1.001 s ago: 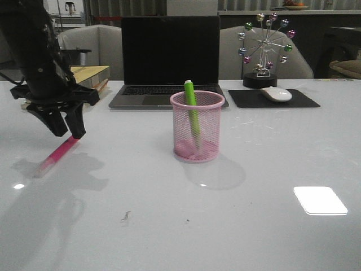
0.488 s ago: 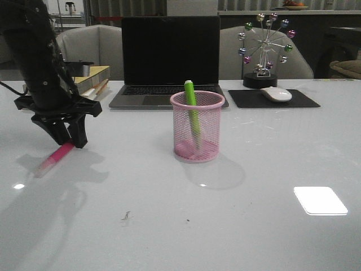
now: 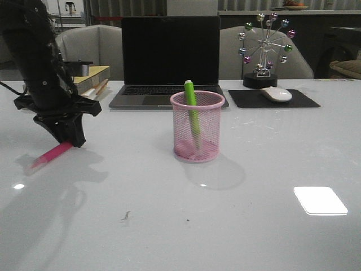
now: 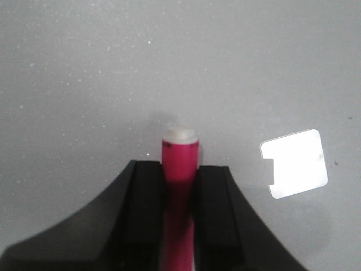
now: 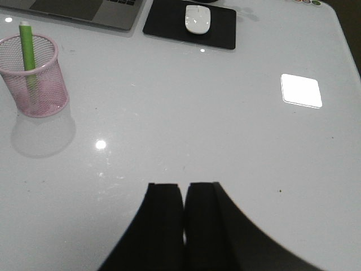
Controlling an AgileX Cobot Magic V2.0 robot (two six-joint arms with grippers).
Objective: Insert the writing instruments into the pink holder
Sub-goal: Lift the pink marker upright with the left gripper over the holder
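Pink marker (image 4: 179, 164) lay pinched between the left gripper's (image 4: 179, 217) fingers (image 4: 148, 192), long axis running out past the fingertips, cap end low near the table. Pink cup (image 3: 197, 132), green marker (image 3: 192, 107) inside, stood well off to that gripper's right. Right gripper (image 5: 184, 206) sat closed, empty.

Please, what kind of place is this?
Probably an office desk: an open laptop, a mouse on its pad, and a pink pen cup stand on a white table. Chairs wait behind it.
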